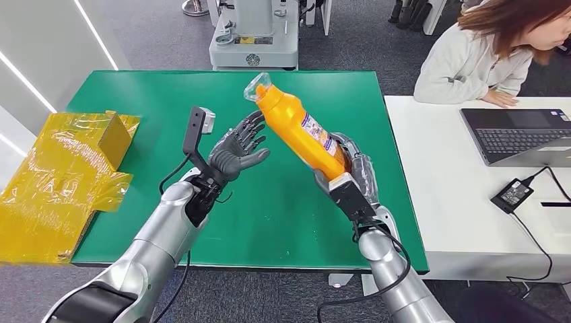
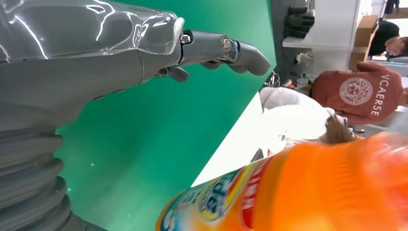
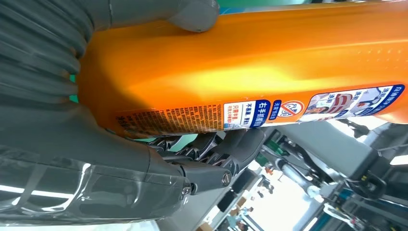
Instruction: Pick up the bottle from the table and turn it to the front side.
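**Bottle lifted, turning not yet finished**

Pick-up done: orange bottle (image 1: 296, 129) off the green table (image 1: 135, 101), held aloft at centre frame in the head view, tilted with its cap toward the upper left. Gripped round its lower end by the right hand (image 1: 350, 171), fingers wrapped about the body. Left hand (image 1: 239, 148) just beside the bottle's neck, fingers spread, holding nothing. Left to do, by judgement: rotating so the front label faces forward, perhaps with the left hand's help.

Fine-print label strip visible along the bottle (image 3: 250, 67) in the right wrist view. Colourful label end seen, blurred, in the left wrist view at lower right (image 2: 298, 192). Person at a white table (image 1: 438, 202), right of frame in the head view.
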